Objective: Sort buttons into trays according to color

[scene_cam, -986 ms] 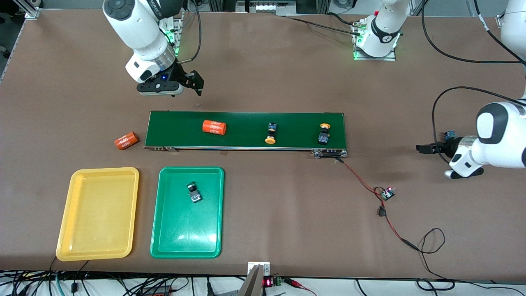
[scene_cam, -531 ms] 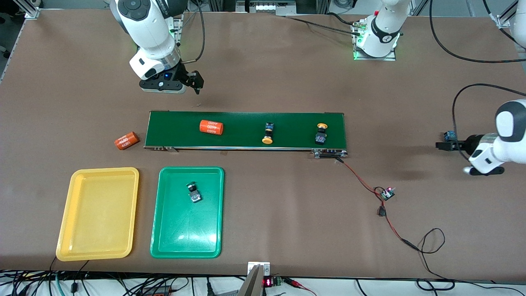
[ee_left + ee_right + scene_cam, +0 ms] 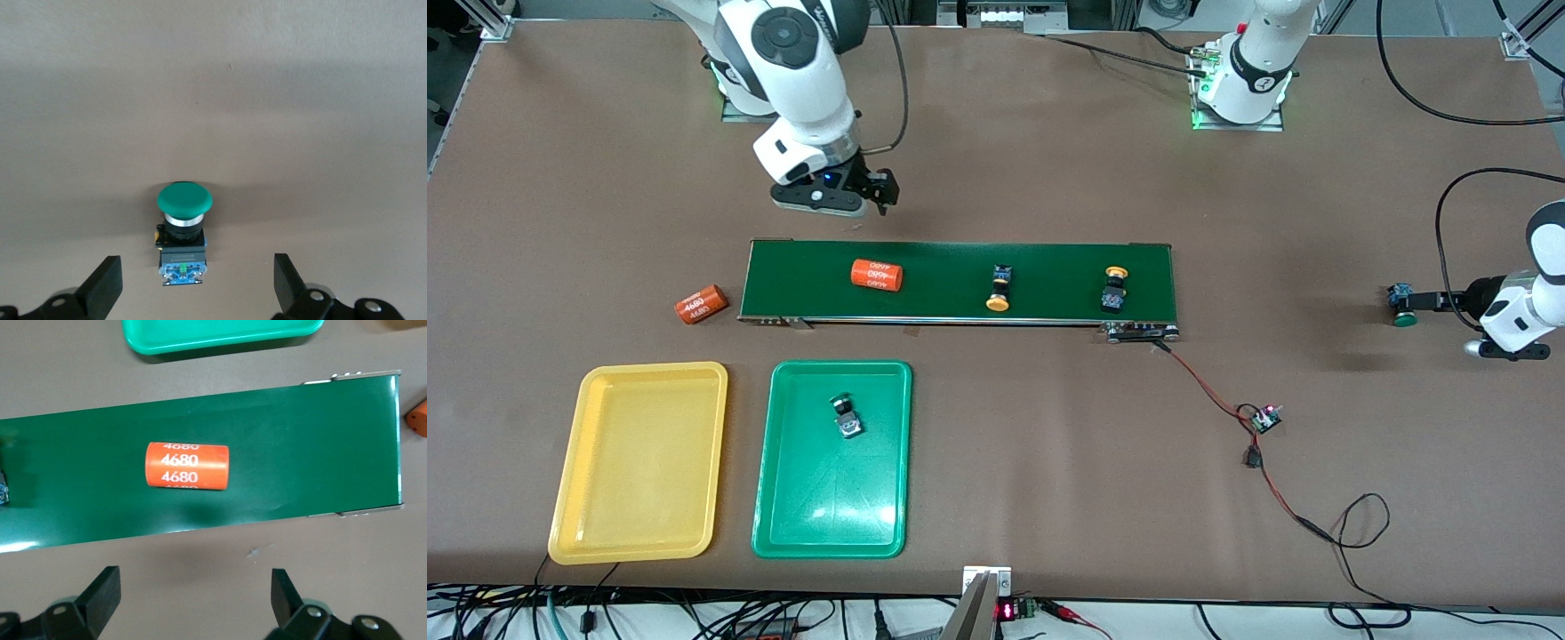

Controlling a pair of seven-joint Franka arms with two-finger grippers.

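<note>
Two yellow-capped buttons (image 3: 999, 289) (image 3: 1113, 289) lie on the dark-green belt (image 3: 1049, 267). One green button (image 3: 845, 416) rests in the green tray (image 3: 783, 462); the yellow tray (image 3: 640, 462) beside it holds nothing. Another green button (image 3: 1402, 307) (image 3: 184, 200) lies on the table at the left arm's end. My left gripper (image 3: 1427, 300) (image 3: 195, 270) is open, its fingertips either side of that button's blue base with wide gaps. My right gripper (image 3: 882, 191) (image 3: 193, 587) is open over the belt.
An orange "4680" cylinder (image 3: 876, 275) (image 3: 187, 465) lies on the belt, below the right gripper's view. A second cylinder (image 3: 697, 304) lies on the table off the belt's end. Red wire and a small circuit board (image 3: 1265, 418) trail from the belt's other end.
The right gripper has moved along the belt toward the left arm's end. The left arm has drawn back, uncovering the green button. Belt items have drifted toward the right arm's end.
</note>
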